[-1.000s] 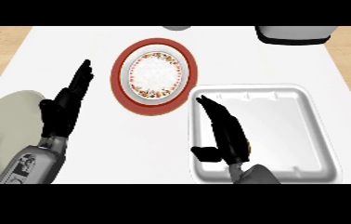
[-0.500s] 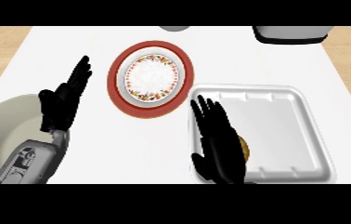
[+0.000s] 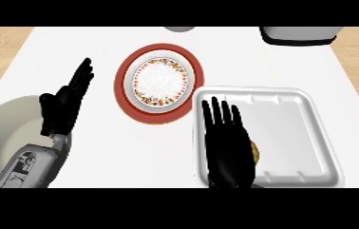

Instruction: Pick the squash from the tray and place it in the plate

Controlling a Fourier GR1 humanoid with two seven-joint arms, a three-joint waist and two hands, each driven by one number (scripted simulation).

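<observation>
White tray at our four o'clock; right robot hand, fingers straight, covers the squash. Left robot hand rests open at nine o'clock beside the plate.

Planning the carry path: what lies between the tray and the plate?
Nothing in the head view: the tray and the plate nearly meet, the tray's corner at the plate's red rim. The right hand hovers over the tray.

The tray looks like smooth white foam or plastic, matt. The plate appears glazed ceramic with a red rim. The surface is plain matt white.
</observation>
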